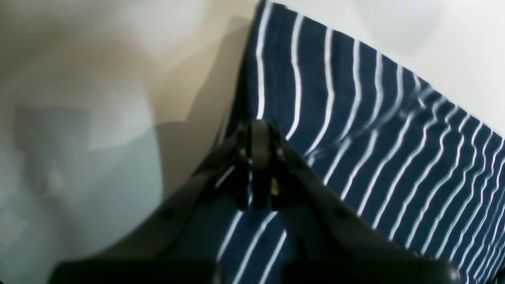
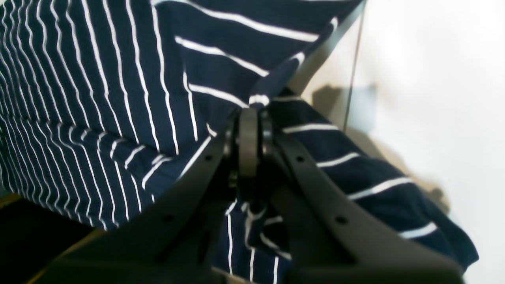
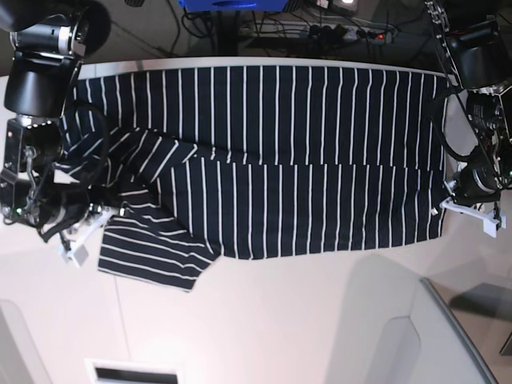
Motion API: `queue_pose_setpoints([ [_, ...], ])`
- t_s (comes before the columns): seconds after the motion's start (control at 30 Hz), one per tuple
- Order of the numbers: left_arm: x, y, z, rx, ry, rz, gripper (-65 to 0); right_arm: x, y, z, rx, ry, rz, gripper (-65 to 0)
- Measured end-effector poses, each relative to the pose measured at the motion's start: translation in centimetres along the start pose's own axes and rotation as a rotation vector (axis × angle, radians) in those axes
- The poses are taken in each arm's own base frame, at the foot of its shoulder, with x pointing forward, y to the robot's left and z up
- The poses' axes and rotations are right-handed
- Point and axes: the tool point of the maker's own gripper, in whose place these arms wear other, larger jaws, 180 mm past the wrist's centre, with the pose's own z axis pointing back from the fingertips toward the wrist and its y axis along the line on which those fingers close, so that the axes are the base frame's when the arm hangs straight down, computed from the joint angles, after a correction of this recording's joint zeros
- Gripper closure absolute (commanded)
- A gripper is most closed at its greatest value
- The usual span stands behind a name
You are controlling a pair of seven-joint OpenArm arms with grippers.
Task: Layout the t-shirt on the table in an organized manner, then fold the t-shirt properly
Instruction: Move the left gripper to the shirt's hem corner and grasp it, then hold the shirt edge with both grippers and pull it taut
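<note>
The t-shirt point(image 3: 280, 160), dark navy with thin white stripes, lies spread lengthwise across the far half of the off-white table point(image 3: 280, 320). One sleeve point(image 3: 156, 256) sticks out toward the front left. My left gripper point(image 3: 442, 210) sits at the shirt's right edge; in the left wrist view it point(image 1: 258, 136) is shut, with striped cloth point(image 1: 375, 138) pinched at that edge. At the shirt's left end my right gripper point(image 3: 96, 218) is shut on bunched fabric, seen close up point(image 2: 248, 118) with folds of the t-shirt point(image 2: 98, 98) around its fingers.
Cables and a power strip point(image 3: 344, 32) lie beyond the table's curved far edge. A pale raised panel point(image 3: 400, 336) occupies the front right, and a small slot point(image 3: 132, 372) is set in the front left. Both arm bodies point(image 3: 40, 72) point(image 3: 480, 56) stand at the far corners.
</note>
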Motion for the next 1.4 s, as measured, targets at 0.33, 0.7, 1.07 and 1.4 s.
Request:
queue_pose_setpoints([
  [0.33, -2.4, 1.3, -0.1, 0.023, 0.045, 0.006, 0.0, 0.0, 0.1, 0.0, 0.002, 0.0, 0.0, 0.0],
  [0.7, -2.2, 1.2, 0.0, 0.021, 0.04, 0.002, 0.0, -1.0, 0.3, -0.4, 0.009, 0.016, -0.008, 0.0],
  [1.07, -1.3, 1.6, 0.4, 0.032, 0.025, -0.011, -24.7, -1.0, 0.3, -0.4, 0.008, 0.017, -0.008, 0.0],
  [1.4, 4.3, -0.3, -0.4, 0.014, -0.054, 0.012, -24.5, -0.7, 0.3, -0.3, 0.009, 0.011, -0.006, 0.0],
])
